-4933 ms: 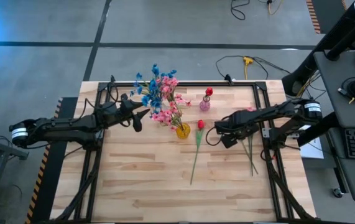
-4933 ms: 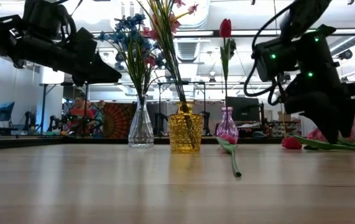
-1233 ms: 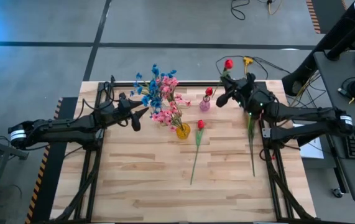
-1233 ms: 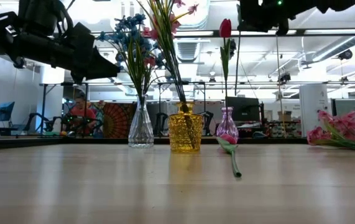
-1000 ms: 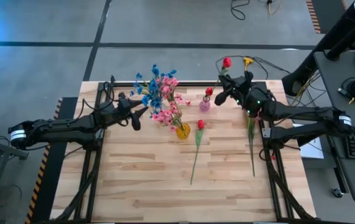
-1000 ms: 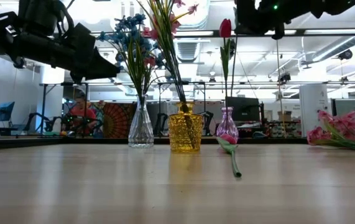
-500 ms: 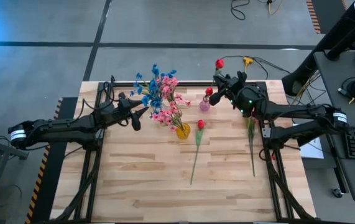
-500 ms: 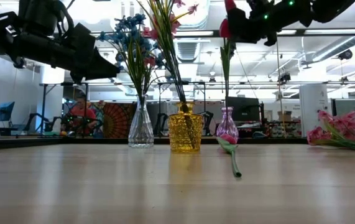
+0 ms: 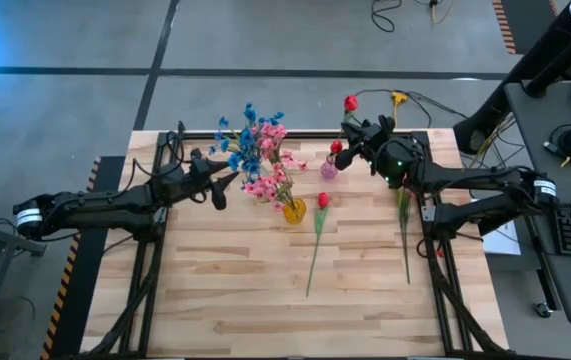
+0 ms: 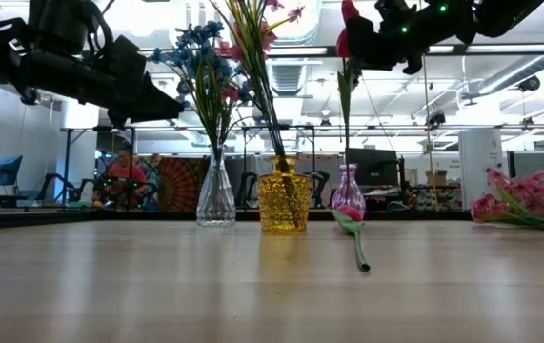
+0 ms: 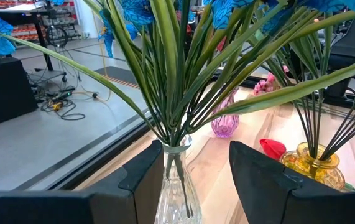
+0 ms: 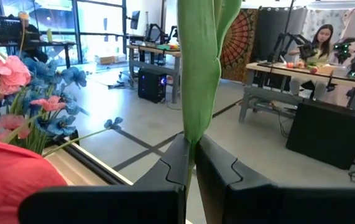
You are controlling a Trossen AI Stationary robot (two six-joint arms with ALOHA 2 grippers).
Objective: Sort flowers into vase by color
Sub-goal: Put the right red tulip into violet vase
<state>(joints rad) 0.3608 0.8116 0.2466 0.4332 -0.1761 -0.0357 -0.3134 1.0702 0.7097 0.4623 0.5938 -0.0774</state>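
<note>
My right gripper (image 9: 349, 152) hangs above the far right of the table, shut on a red tulip whose bud (image 9: 351, 102) stands above it. Just beside it is the pink vase (image 9: 329, 169) with one red tulip (image 9: 336, 147) in it. The clear vase (image 11: 176, 186) holds blue flowers (image 9: 243, 150); my left gripper (image 9: 227, 182) is open, and the vase shows between its fingers with a gap only on its right side. The yellow vase (image 9: 294, 210) holds pink flowers (image 9: 270, 185). Another red tulip (image 9: 317, 235) and pink sprays (image 9: 403, 215) lie flat on the table. My right gripper pinches the held tulip's green stem and leaf (image 12: 193, 132) between its two fingers, well below the bud. The fingers come level from the table's right side and lie across the stem. The tulip stands about upright, bud up, lifted clear of the table.
The three vases stand close together in the far middle of the table. The near half of the wooden top (image 9: 265, 300) holds only the lying flowers' stem ends. Cables (image 9: 395, 100) lie on the floor beyond the far edge.
My right gripper has carried the red tulip toward the table's left, closer to the pink vase, lifted well clear of the table. The tulip stays upright in the shut fingers.
</note>
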